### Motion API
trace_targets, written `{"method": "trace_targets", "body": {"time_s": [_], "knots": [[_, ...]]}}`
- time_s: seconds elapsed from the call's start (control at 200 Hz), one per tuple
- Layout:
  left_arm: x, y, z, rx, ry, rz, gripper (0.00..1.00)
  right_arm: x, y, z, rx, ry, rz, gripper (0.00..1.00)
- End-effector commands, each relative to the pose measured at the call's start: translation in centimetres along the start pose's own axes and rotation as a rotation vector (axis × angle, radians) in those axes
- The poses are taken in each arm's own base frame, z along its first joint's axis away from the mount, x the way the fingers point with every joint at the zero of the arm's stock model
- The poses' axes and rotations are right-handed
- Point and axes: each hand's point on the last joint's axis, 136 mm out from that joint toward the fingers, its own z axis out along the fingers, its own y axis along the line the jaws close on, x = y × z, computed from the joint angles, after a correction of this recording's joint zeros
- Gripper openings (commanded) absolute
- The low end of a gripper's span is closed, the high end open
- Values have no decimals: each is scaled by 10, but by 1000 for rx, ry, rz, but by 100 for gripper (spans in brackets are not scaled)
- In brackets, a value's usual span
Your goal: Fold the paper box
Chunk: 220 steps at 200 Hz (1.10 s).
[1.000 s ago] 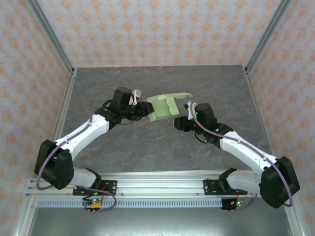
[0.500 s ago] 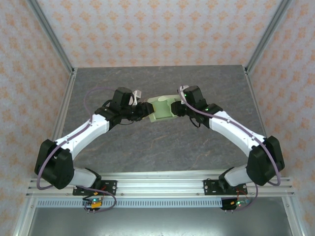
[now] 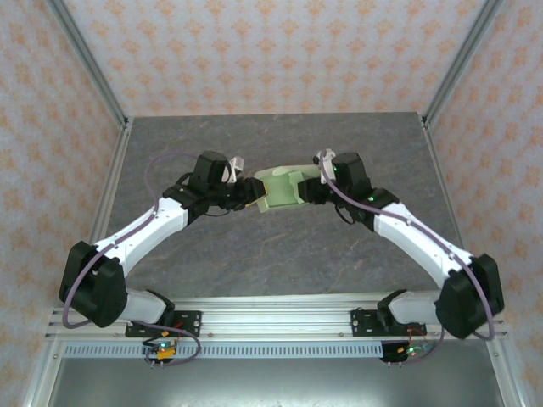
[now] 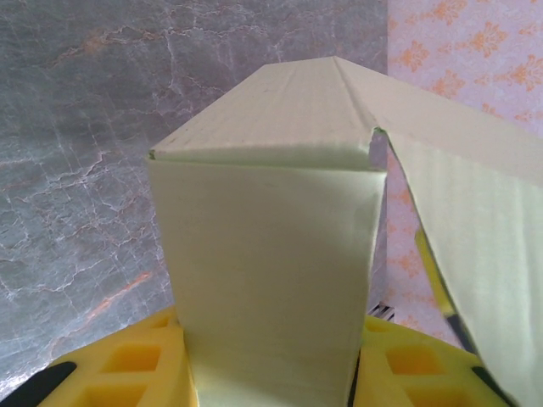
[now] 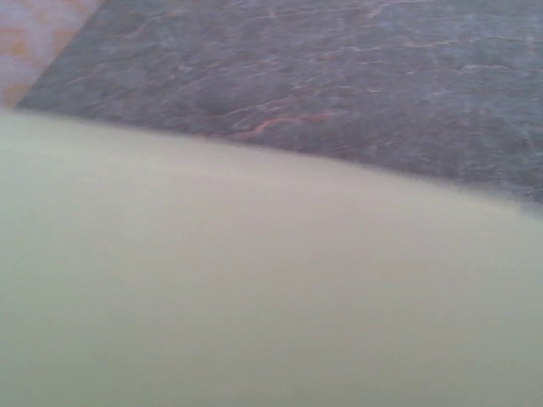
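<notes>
The paper box (image 3: 280, 188) hangs between left end effector (image 3: 253, 192) and right end effector (image 3: 308, 188), seemingly touching both.

The paper box (image 4: 271, 280) is matt, faintly ribbed pale-green card; the table (image 3: 280, 246) looks like smooth grey veined stone.

The pale light-green thin-card paper box (image 3: 280, 188) is plain and unprinted; the flat stone-look table (image 3: 280, 254) is dark grey with pale and rusty-red veining; the papered walls (image 3: 271, 51) are pinkish cream with repeating orange floral motifs; the jointed arms (image 3: 144, 233) are white with black joints; the moulded plastic fingers (image 4: 127, 369) of the left gripper (image 4: 271, 373) are bright yellow; the looped cable (image 3: 157, 165) is purple.
</notes>
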Motion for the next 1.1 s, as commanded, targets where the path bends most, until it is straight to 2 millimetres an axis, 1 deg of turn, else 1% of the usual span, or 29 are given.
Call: {"method": "trace_targets", "body": {"time_s": [0.0,0.095,0.155,0.275,0.3,0.33,0.355,0.425,0.521,0.576,0.666,0.741,0.846,0.916,0.976,1.096], "knots": [[-4,-12,-6,47,-15,11,33,16,18,-6,-104,5,-130,49],[-4,-12,-3,48,-7,10,33,30,18,-8,-75,75,-211,46],[-4,-12,-2,46,-4,14,33,34,19,-7,-74,92,-231,45],[-3,-9,-2,44,-8,19,33,28,14,-1,-46,102,-193,40],[-2,-9,-2,44,-6,20,33,26,12,0,-32,108,-176,37],[-1,-9,-2,46,-2,24,33,23,10,2,-20,115,-162,30],[-1,-9,-2,45,0,26,33,21,8,3,-9,123,-150,26],[1,-8,-5,41,0,34,33,15,-1,7,32,131,-110,24],[0,-11,-8,50,-7,47,33,9,-9,7,75,134,-78,20],[1,-13,-10,51,-3,55,33,7,-8,7,68,126,-84,20],[0,-14,-10,42,-1,51,33,4,11,4,-40,90,-124,25],[-1,-13,-8,40,0,41,33,2,25,-5,-113,47,-147,28],[-3,-14,-5,42,5,35,32,7,32,-12,-149,50,-184,32],[-5,-16,-6,50,-3,34,32,13,25,-10,-115,97,-177,32],[-5,-20,-6,64,-1,41,32,17,14,-6,-57,120,-160,30],[-3,-24,-9,78,-1,55,32,12,-10,2,52,114,-108,20]]}}
